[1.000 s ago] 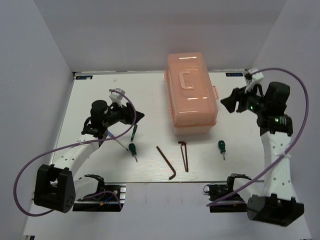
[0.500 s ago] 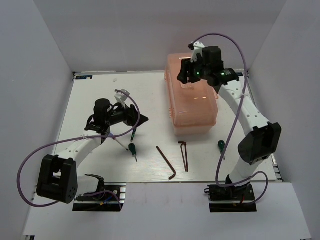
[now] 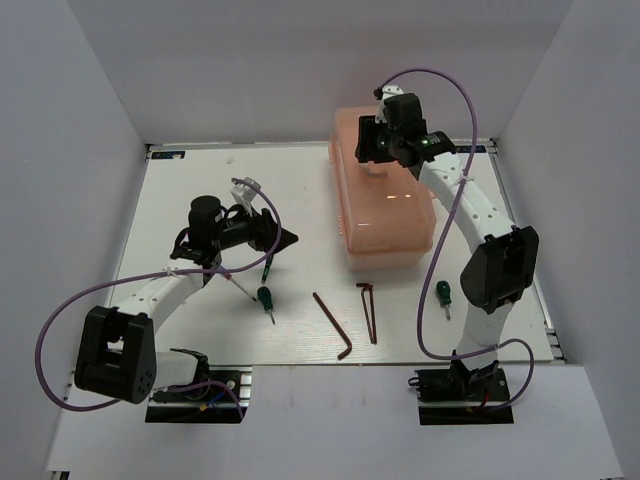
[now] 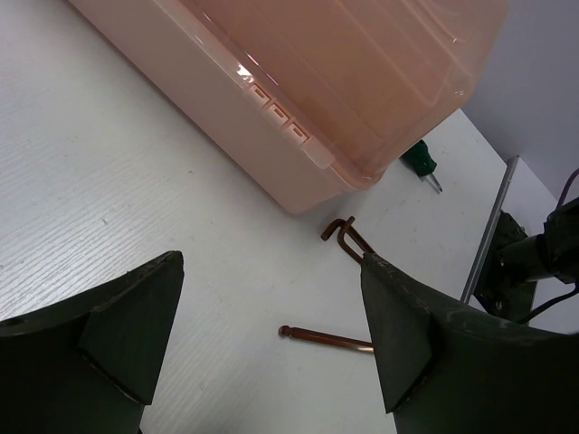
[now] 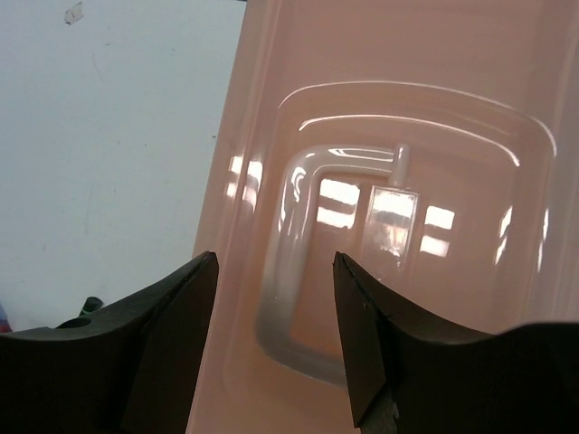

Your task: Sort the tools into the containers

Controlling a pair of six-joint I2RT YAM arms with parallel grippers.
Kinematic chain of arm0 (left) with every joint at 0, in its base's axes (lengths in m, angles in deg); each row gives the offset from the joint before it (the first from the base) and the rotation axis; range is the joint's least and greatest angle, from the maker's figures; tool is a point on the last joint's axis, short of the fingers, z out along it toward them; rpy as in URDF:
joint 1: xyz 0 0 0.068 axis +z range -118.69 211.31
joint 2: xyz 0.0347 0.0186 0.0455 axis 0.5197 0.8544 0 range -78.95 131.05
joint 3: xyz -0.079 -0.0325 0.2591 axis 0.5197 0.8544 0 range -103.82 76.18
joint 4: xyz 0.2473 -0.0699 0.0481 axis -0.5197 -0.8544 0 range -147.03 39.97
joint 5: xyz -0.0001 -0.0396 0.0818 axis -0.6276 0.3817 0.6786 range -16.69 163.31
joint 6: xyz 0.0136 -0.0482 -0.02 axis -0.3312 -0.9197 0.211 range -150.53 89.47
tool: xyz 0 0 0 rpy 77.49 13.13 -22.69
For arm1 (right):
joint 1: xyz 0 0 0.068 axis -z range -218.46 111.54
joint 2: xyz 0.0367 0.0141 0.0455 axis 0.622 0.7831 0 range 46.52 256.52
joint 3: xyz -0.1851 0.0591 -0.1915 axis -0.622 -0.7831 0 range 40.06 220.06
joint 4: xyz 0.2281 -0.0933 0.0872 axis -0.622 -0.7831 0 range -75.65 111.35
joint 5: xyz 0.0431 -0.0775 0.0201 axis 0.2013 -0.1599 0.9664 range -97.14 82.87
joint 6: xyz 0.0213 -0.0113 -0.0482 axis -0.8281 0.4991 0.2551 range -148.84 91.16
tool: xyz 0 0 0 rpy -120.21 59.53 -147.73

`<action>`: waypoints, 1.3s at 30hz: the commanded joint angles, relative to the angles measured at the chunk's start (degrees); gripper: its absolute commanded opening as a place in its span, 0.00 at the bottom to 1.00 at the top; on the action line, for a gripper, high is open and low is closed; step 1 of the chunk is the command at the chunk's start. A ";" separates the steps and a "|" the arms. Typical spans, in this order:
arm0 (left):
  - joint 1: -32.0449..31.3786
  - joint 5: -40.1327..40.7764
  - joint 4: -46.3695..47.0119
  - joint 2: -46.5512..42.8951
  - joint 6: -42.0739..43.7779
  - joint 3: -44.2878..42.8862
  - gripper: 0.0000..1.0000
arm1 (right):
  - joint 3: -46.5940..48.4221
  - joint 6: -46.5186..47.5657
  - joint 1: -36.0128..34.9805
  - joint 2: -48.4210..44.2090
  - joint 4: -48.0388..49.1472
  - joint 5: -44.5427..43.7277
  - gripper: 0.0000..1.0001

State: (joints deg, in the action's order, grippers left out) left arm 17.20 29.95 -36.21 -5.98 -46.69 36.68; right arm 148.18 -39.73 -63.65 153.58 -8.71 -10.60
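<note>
Gaping right claw (image 5: pixel 274 264) over toolbox (image 5: pixel 452 136)

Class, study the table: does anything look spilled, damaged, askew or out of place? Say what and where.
Nothing looks spilled or broken. The toolbox is shut, while hex keys and green-handled screwdrivers lie loose on the table near it. They are simply unsorted, not odd.
</note>
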 commanded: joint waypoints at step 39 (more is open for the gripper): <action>-0.31 -3.76 6.82 -1.07 -1.94 -0.31 0.91 | -7.39 -22.15 9.11 0.52 10.02 33.08 0.37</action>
State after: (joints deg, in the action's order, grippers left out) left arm 17.20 27.59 -32.36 -5.98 -48.64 36.68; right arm 141.27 -59.82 -54.19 154.81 -1.56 15.83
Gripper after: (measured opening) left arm 0.900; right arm 0.372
